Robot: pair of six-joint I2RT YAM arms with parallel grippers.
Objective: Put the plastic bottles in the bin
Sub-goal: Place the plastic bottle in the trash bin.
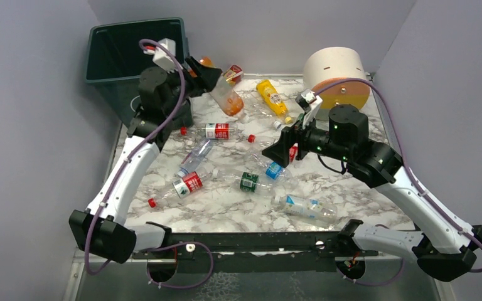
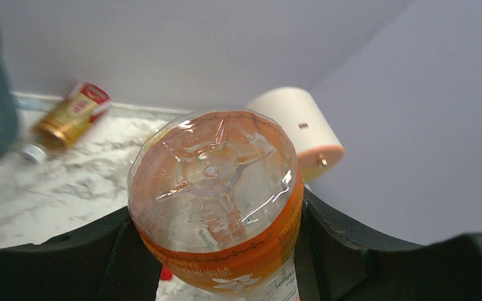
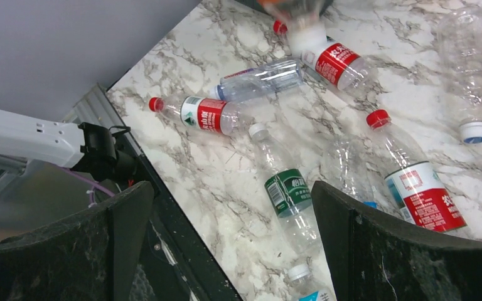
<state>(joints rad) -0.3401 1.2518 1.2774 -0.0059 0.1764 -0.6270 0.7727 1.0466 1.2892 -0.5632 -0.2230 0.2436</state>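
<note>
Top external: the left claw (image 1: 216, 83) is clamped on an orange-labelled bottle (image 1: 229, 100), held clear of the worktop (image 1: 364, 188) and just beside the bin (image 1: 135, 22) at the far corner; the bottle is not yet over the opening. The right claw (image 1: 281, 149) hovers low over the loose bottles (image 1: 216, 130), which are scattered on their sides across the marble; none is in its grip.

Left wrist: the held bottle's moulded base faces the camera; the pads (image 2: 122, 257) press its body from both sides on the label band. The wall is thin clear plastic and no liquid is evident; it is judged light, springy and easily dented. The label is glossy, so slip is possible; a moderate squeeze across the body, as seen here, is the sound hold. A cream cylinder (image 2: 295, 119) stands beyond and is not part of the job.

Right wrist: this claw's fingers stand wide apart with nothing between them. A green-labelled bottle (image 3: 289, 195) lies below, capped, close beside a clear one. It is judged round and free to roll; take it across the labelled waist, fingers square to its long axis.
</note>
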